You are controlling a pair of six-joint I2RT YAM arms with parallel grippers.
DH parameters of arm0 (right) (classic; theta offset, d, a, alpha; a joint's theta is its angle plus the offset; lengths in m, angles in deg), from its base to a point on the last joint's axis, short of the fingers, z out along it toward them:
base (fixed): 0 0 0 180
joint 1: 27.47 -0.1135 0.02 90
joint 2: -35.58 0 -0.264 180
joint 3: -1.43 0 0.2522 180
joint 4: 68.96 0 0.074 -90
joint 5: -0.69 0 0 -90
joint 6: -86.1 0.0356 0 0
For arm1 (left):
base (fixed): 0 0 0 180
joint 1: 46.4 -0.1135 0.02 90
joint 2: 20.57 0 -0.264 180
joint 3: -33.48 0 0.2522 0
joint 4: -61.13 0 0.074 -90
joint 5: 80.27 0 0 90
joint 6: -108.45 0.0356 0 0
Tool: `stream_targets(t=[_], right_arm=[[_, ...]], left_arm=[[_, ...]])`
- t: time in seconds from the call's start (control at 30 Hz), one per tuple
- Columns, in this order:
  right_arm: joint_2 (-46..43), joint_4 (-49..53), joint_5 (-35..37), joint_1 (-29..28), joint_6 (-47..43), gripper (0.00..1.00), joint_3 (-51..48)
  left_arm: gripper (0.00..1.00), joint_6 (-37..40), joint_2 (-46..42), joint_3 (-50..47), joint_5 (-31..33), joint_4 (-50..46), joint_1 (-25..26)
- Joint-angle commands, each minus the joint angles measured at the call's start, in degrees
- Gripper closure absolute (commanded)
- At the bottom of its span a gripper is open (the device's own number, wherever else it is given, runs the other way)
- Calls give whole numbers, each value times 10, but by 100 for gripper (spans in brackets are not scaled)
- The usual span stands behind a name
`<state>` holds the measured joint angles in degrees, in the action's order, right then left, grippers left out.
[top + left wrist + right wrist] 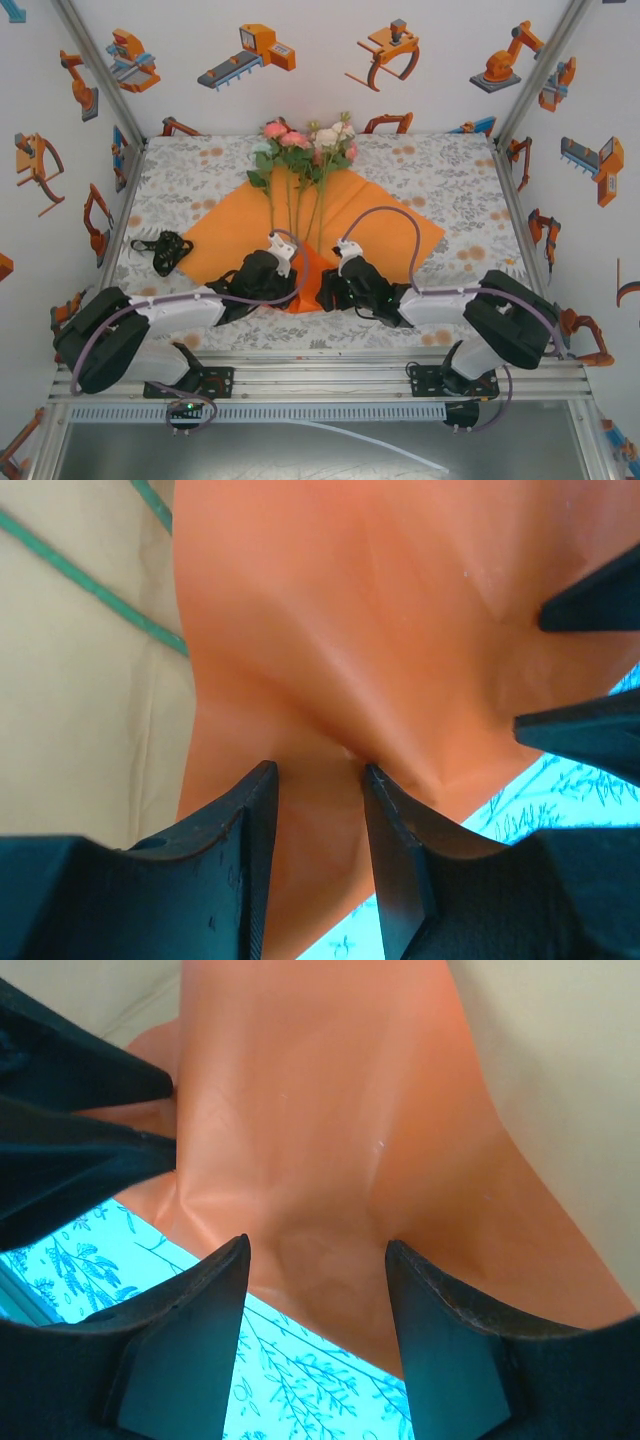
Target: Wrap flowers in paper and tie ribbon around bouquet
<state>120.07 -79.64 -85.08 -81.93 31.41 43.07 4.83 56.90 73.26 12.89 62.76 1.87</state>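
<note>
Left hand (320,768) and right hand (318,1245) are each part open at the raised near corner of the paper (390,225); best draw it over the flowers (300,140) together, tension even.

Tablecloth (450,180), grey-orange flower print, covers the table. White walls w/ orange robot stickers (255,52) at 9, 12 & 3 o'clock. Metal post (100,70) rises at 11 o'clock, another at 1. Slotted metal rail (320,385) runs along the 6 o'clock edge. Thin white cord (380,448) lies on a grey surface (200,455) below it.
</note>
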Motion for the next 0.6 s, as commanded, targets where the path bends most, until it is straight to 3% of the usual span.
stream_targets(t=[0.0,0.13,0.23,0.3,0.43,0.57], right_arm=[[-19,60,65,2,31,46,-30],[-43,125,112,2,26,43,-25],[-53,186,180,7,51,41,-21],[-55,240,216,19,92,41,-19],[-72,282,237,39,126,40,-34],[-111,317,261,57,172,40,-64]], left_arm=[[55,16,29,9,8,12,-7],[46,-53,-44,22,95,-54,-11],[46,-120,-118,67,204,-201,-30],[44,-174,-150,91,239,-292,-68],[49,-267,-163,116,159,-412,-225],[50,-297,-150,95,83,-383,-360]])
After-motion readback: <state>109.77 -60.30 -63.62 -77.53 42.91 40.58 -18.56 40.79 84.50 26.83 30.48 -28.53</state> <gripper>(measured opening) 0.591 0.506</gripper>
